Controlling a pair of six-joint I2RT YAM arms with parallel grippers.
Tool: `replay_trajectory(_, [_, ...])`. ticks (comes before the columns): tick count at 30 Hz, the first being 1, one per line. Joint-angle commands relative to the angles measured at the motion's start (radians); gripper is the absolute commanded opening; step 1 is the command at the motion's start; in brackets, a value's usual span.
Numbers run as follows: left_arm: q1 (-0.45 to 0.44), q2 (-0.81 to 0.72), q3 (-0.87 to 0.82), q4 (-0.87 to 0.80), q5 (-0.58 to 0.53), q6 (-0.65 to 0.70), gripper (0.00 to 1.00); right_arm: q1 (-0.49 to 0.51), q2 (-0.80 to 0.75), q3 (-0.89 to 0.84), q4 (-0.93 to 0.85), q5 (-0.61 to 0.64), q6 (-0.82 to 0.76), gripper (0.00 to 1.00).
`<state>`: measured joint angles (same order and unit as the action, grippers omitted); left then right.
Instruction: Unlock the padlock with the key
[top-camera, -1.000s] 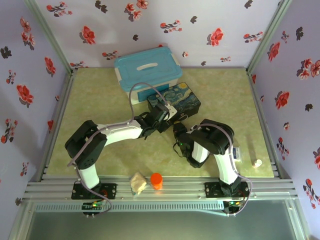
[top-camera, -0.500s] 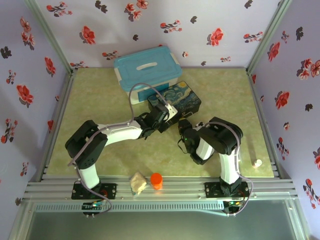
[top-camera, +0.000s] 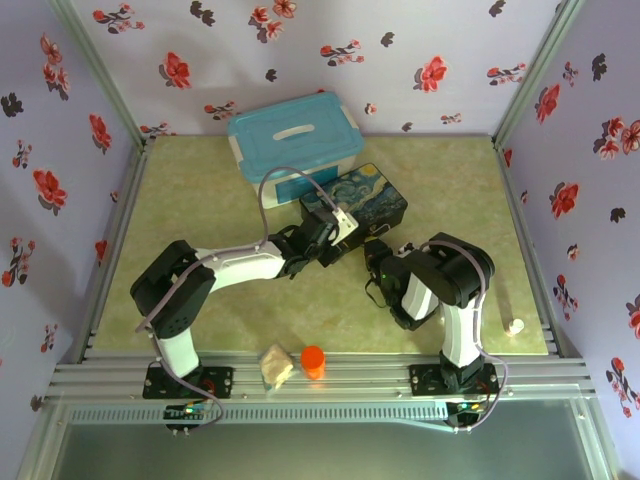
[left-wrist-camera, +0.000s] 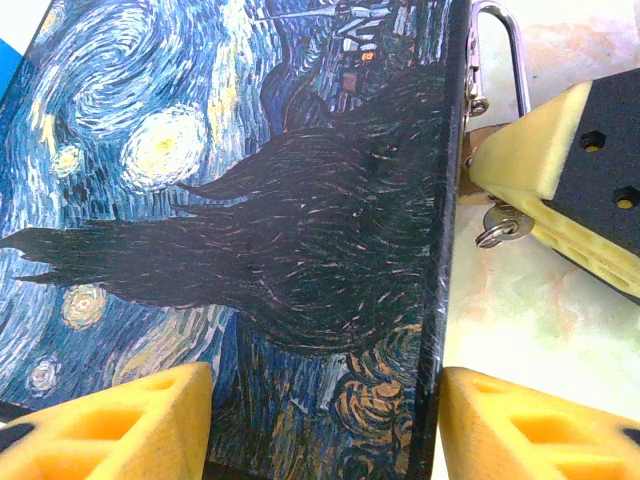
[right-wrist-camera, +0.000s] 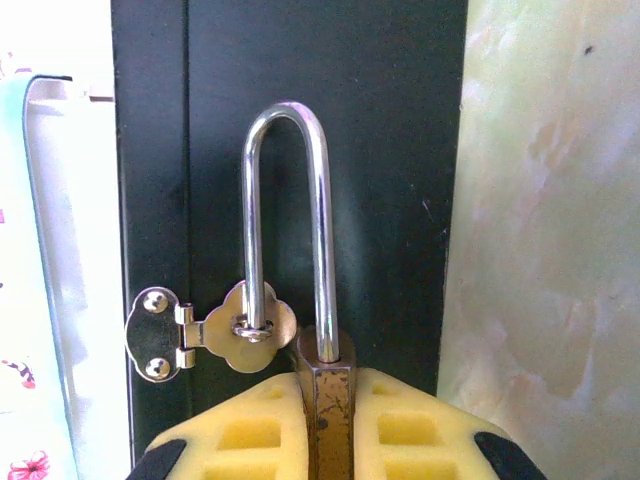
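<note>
Two yellow pads of the right gripper (right-wrist-camera: 325, 440) pinch the brass padlock (right-wrist-camera: 326, 385), its shackle hooked through the clasp (right-wrist-camera: 215, 330) of the painted box (left-wrist-camera: 250, 200). The left gripper (left-wrist-camera: 320, 425) hangs spread over the lid. Pulling could drag the box or jam the shackle in the clasp.

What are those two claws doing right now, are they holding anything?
The left gripper: open, fingers apart over the painted box.
The right gripper: closed on the padlock.
</note>
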<state>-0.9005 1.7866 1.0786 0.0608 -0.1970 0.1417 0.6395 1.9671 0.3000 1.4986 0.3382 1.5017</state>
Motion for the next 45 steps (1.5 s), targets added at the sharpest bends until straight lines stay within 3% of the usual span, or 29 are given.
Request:
replay_trajectory(1, [0.009,0.057,-0.073,-0.288,0.026,-0.03,0.58,-0.046,-0.006,-0.029,-0.112,0.097,0.005,0.03])
replay_trajectory(3, [0.008,0.057,-0.069,-0.293,0.024,-0.035,0.57,-0.046,-0.031,-0.042,-0.113,0.063,-0.047,0.07])
replay_trajectory(8, [0.009,0.047,-0.067,-0.291,0.024,-0.04,0.57,-0.064,-0.013,-0.123,-0.112,0.061,-0.035,0.02])
replay_trajectory(14, [0.012,0.042,-0.078,-0.29,0.022,-0.037,0.57,-0.1,-0.036,-0.096,-0.112,-0.046,-0.074,0.12])
replay_trajectory(19, [0.015,0.032,-0.08,-0.29,0.009,-0.039,0.56,-0.101,-0.038,-0.11,-0.112,-0.065,-0.078,0.12])
replay_trajectory(23, [0.017,0.013,-0.088,-0.289,0.007,-0.04,0.57,-0.116,-0.036,-0.179,-0.112,-0.01,-0.044,0.12])
replay_trajectory(27, [0.018,0.002,-0.095,-0.287,0.007,-0.037,0.57,-0.186,-0.072,-0.165,-0.112,-0.121,-0.09,0.09])
replay_trajectory(29, [0.021,0.002,-0.098,-0.287,0.007,-0.036,0.57,-0.192,-0.088,-0.15,-0.112,-0.16,-0.102,0.13])
replay_trajectory(31, [0.027,0.002,-0.103,-0.28,0.007,-0.036,0.57,-0.192,-0.085,-0.142,-0.113,-0.184,-0.086,0.26])
replay_trajectory(36, [0.031,0.002,-0.103,-0.277,0.005,-0.041,0.57,-0.192,-0.059,-0.151,-0.112,-0.196,-0.083,0.13])
replay_trajectory(41, [0.031,-0.006,-0.103,-0.278,0.005,-0.044,0.56,-0.191,-0.044,-0.163,-0.112,-0.208,-0.11,0.14])
replay_trajectory(45, [0.031,-0.015,-0.103,-0.277,0.006,-0.047,0.56,-0.194,-0.09,-0.15,-0.128,-0.229,-0.245,0.19])
